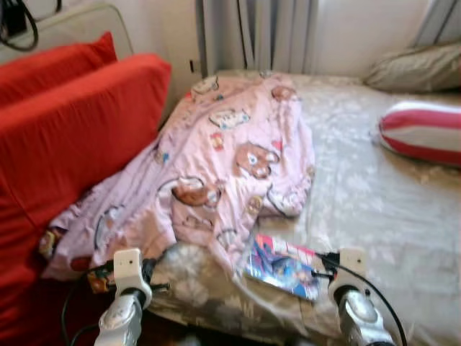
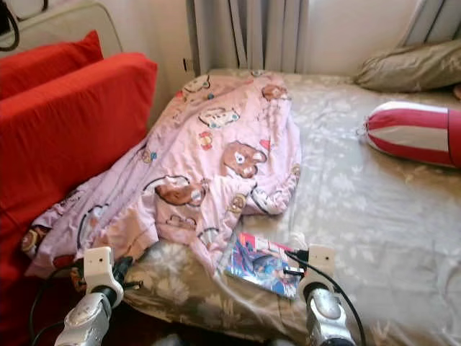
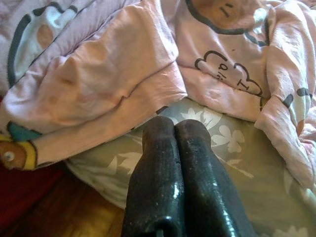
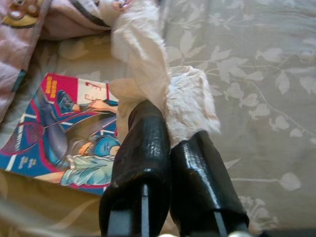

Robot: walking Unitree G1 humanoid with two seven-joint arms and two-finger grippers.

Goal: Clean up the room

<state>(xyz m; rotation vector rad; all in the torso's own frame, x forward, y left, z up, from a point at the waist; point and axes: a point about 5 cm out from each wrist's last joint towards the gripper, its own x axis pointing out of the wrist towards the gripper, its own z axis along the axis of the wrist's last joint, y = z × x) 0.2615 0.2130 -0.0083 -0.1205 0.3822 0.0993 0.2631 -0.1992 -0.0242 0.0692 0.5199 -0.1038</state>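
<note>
I have the right tool [image 4: 170, 131] pinching a fuzzy white sock just beside the comic [image 4: 59, 133] on the bed [image 4: 256, 69], left tool [image 3: 175, 131] pressed together, idle.

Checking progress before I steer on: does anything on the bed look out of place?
Yes. The pink blanket lies crumpled, spilling off the bed edge toward the red cushion, and a comic book lies askew beside it.
</note>
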